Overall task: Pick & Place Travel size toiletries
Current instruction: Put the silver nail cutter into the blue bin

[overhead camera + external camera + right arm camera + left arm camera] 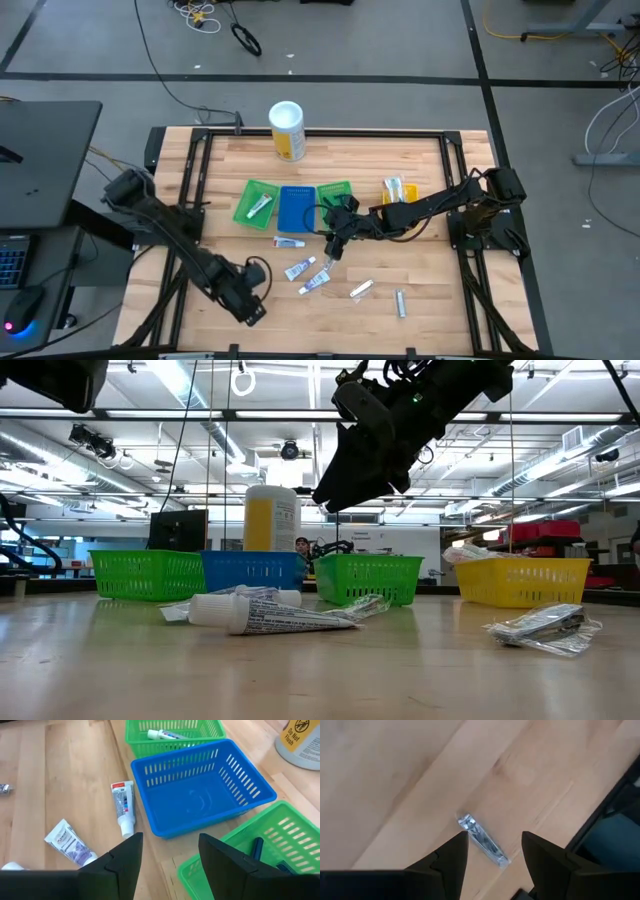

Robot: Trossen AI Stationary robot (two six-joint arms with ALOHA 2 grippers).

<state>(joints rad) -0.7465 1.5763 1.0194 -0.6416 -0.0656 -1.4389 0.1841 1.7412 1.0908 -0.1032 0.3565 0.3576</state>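
Observation:
Several travel size toiletries lie flat on the wooden table: a red-ended white tube, two white-and-blue tubes, and silvery packets. My right gripper hangs open above the table beside the blue tray, with nothing between its fingers. In the right wrist view the red-ended tube and a white-and-blue tube lie ahead of it. My left gripper is open near the table's near left. Its wrist view looks past its fingers at a silvery wrapped item lying on the wood.
Four trays stand in a row at mid-table: a green tray holding a tube, the blue tray, a green tray with a dark blue razor, and a yellow tray. A white-and-yellow canister stands at the far edge.

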